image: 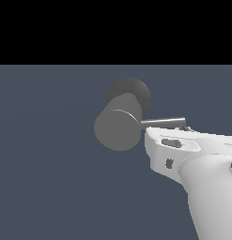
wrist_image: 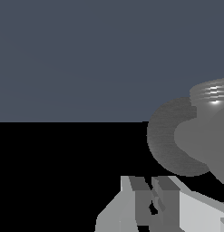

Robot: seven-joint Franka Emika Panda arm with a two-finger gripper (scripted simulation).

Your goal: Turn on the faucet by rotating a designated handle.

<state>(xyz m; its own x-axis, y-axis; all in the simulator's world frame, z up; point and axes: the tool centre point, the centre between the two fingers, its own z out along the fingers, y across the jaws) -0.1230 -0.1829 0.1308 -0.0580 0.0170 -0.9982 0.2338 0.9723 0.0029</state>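
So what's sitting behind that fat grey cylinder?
Behind the faucet cylinder is its darker speckled round base, partly covered by the cylinder. The handle sticks out sideways, its far end meeting the white robot arm. The gripper's fingers are hidden there.

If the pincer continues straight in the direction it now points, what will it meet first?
Probably the thin grey metallic rod handle: the white pincer sits right at the rod's outer end in the exterior view. The wrist view shows the dark speckled round faucet base ahead. Depth is unclear.

Handle tip behind end effector
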